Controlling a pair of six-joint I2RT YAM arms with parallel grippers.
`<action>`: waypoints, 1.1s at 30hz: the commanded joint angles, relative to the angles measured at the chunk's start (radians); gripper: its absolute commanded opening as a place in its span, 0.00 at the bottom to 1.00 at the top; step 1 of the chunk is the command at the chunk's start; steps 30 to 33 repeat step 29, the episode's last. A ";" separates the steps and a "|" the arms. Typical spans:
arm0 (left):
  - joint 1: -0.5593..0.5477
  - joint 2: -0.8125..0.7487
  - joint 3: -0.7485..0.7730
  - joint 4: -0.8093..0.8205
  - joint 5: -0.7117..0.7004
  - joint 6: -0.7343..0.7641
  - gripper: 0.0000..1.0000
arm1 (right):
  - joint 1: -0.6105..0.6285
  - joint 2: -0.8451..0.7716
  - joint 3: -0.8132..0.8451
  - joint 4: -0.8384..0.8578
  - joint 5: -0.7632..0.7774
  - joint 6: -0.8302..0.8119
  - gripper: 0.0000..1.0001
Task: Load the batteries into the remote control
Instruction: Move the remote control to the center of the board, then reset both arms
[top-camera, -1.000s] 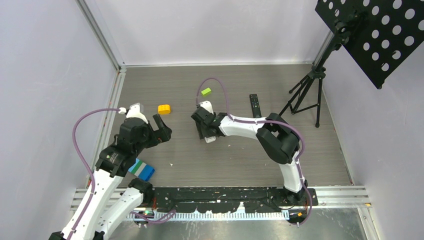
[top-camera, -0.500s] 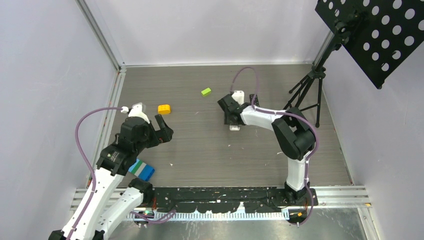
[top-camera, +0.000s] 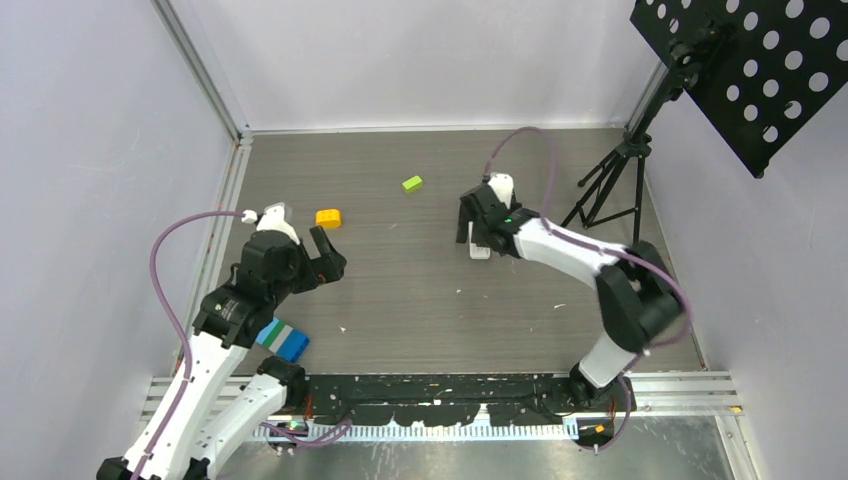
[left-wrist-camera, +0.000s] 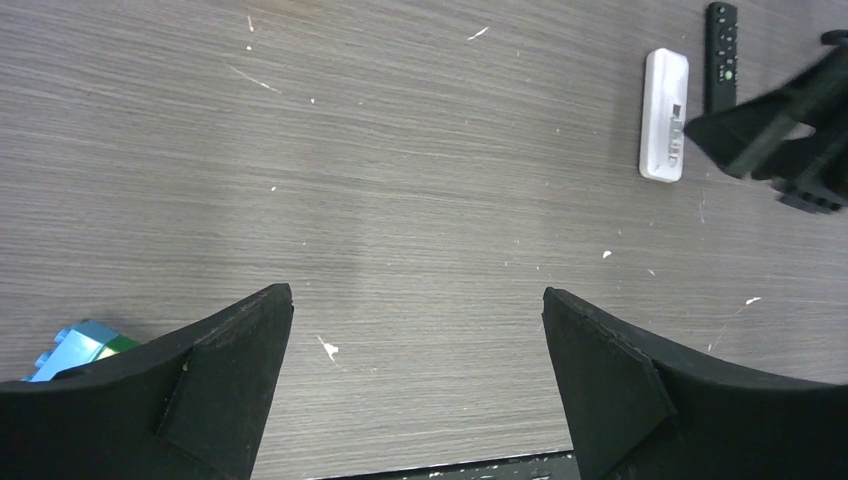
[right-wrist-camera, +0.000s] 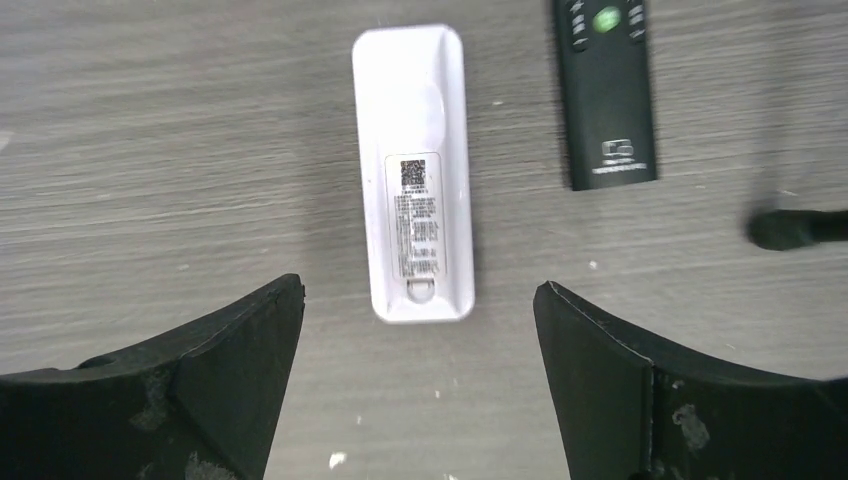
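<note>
- The grey wood-grain tabletop (top-camera: 420, 290) is being enclosed by 3 pale lavender walls (top-camera: 420, 60).
- The left gripper (left-wrist-camera: 417, 295) and right gripper (right-wrist-camera: 418, 290) are being held wide apart.

Top cam overhead; wrists share white remote (right-wrist-camera: 415, 170).

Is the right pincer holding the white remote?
No, the right pincer is wide open, and the white remote lies in the gap, touching neither side.

Left pincer (left-wrist-camera: 415, 380) gapes over table (left-wrist-camera: 400, 150); white remote (left-wrist-camera: 664, 115) lies beside black remote (left-wrist-camera: 721, 55), seemingly apart.
</note>
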 joint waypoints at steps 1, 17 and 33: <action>0.002 -0.034 0.067 -0.002 -0.020 0.028 0.98 | 0.004 -0.273 -0.073 -0.002 0.059 0.001 0.90; 0.002 -0.220 0.186 -0.195 -0.150 0.155 0.98 | 0.007 -1.226 -0.162 -0.276 0.012 -0.141 0.95; 0.002 -0.294 0.212 -0.179 -0.118 0.193 0.98 | 0.006 -1.355 -0.108 -0.316 0.050 -0.179 0.95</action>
